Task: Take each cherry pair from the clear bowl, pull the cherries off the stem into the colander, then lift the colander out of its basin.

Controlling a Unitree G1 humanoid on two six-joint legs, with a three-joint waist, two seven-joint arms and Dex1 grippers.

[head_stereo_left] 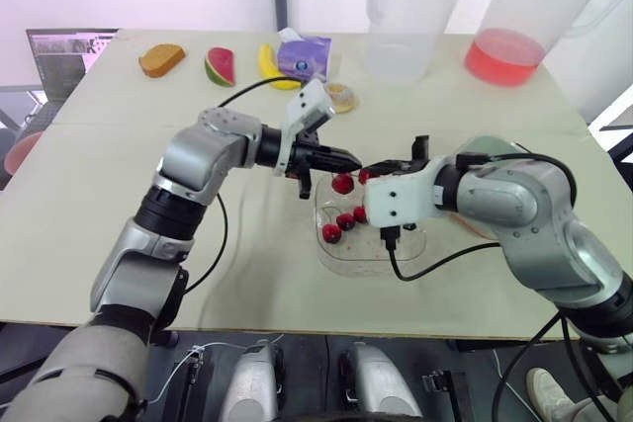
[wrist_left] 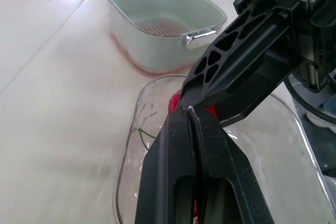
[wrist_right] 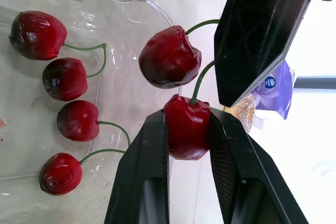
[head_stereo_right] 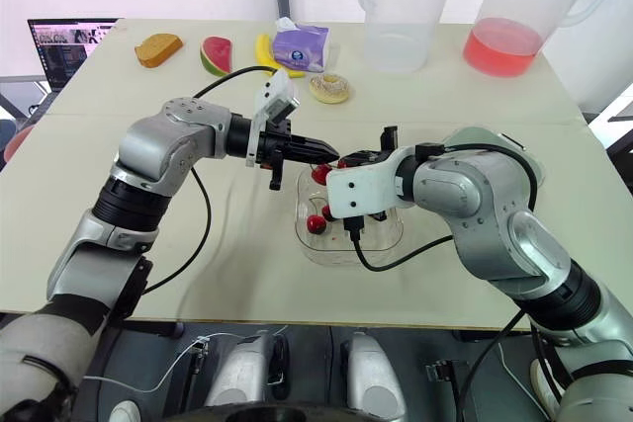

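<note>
Over the clear bowl (head_stereo_left: 348,256) left fingers (wrist_right: 262,30) closed on the stem (wrist_right: 200,83), right fingers (wrist_right: 143,182) gripping one cherry (wrist_right: 186,127), stem running straight between them.

The two head views look forward and down from above the near edge of the table (head_stereo_left: 119,165), set a little apart sideways. They share nearly all of it, from the clear bowl (head_stereo_left: 356,256) at mid-distance to the pitchers (head_stereo_left: 407,17) at the far edge. The left wrist view looks close along the left gripper (wrist_left: 189,111) over the bowl toward the colander (wrist_left: 163,30), while the right wrist view sits closer still behind the right gripper (wrist_right: 189,116), facing the cherry (wrist_right: 184,135), the stem (wrist_right: 202,80) and the same bowl from the opposite side
</note>
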